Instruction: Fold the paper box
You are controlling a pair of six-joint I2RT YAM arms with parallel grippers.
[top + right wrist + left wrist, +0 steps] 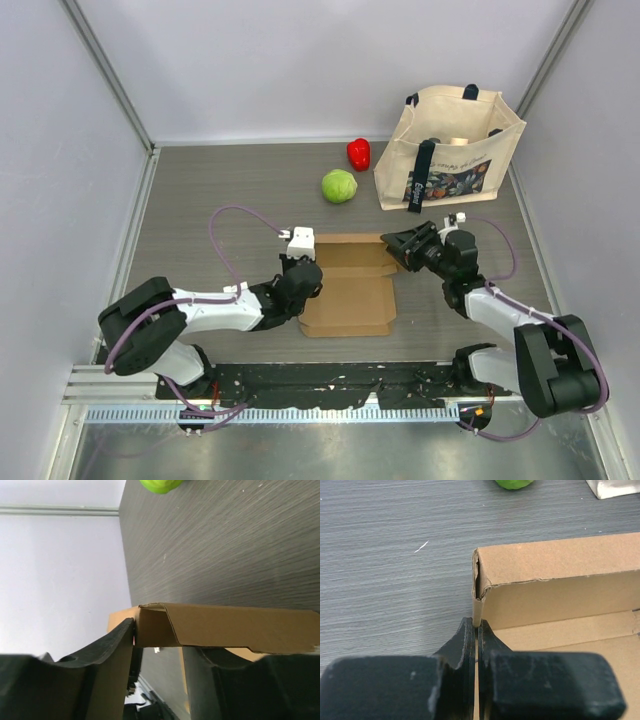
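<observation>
Paper box [345,295]: left gripper [478,630] pinches its left wall; right gripper [160,640] half-open astride right flap, hold unclear.

Plain brown paper box [345,295] on the grey, streaky-grained desk [220,190]; bright green round vegetable [339,186], glossy red pepper [358,153], beige tote bag [455,125] with dark handles [423,172].

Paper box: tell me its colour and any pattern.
The paper box is plain brown cardboard with no print, seen best in the left wrist view.
</observation>
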